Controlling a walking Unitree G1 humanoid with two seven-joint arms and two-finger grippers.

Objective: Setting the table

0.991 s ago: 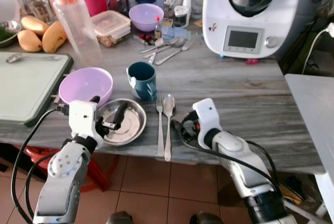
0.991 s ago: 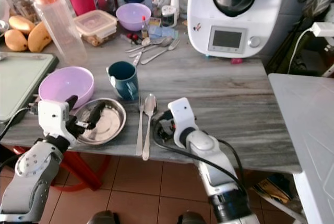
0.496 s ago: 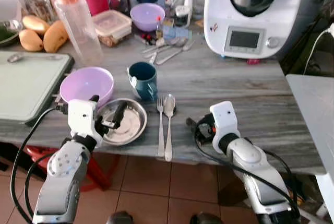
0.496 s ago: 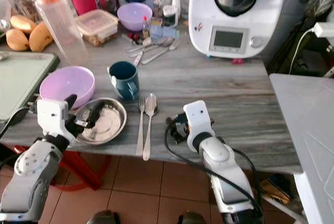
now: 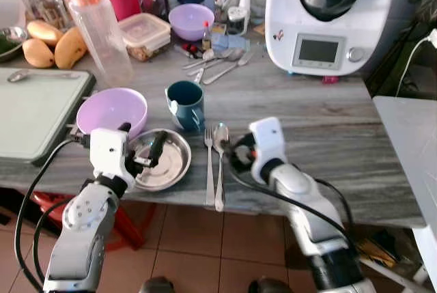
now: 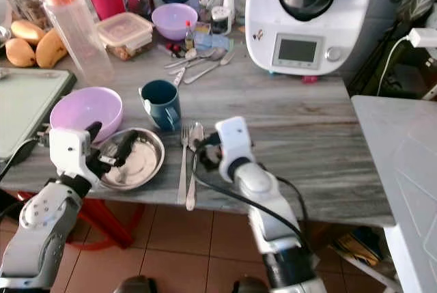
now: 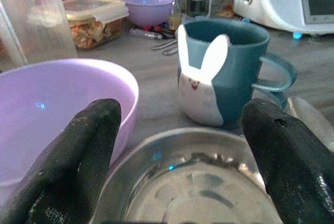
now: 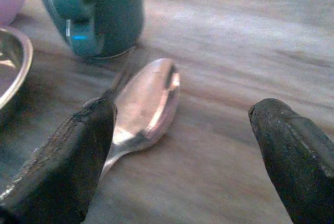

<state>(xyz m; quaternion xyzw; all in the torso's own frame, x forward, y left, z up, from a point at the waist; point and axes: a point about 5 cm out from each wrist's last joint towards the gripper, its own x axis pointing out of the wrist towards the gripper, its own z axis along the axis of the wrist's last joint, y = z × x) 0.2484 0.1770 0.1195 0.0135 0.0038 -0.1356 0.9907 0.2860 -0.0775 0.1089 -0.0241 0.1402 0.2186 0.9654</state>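
Left eye view: the grey wood-grain worktop point(image 5: 321, 119) carries a place setting near its front edge. A round steel dish point(image 5: 162, 159), shiny and shallow, with nothing in it, sits just in front of a lilac plastic bowl point(image 5: 113, 110) and a teal mug point(image 5: 186, 104) with a white rabbit on its side. Right of the dish, a steel fork point(image 5: 209, 164) and a steel spoon point(image 5: 220, 160) lie side by side, their handles reaching over the worktop edge.

The left claw point(image 5: 140, 148) has its fingers spread over the near rim of the dish; one black finger point(image 5: 157, 148) lies above the dish's hollow. The right claw point(image 8: 188, 151) hovers low beside the spoon bowl with its fingers wide apart and nothing between them.

Right of the cutlery the worktop is bare up to its corner. At the back stand a white kitchen machine point(image 5: 328, 16), a clear bottle with an orange cap point(image 5: 101, 30), a lidded box of food point(image 5: 144, 35) and loose cutlery point(image 5: 218, 63).
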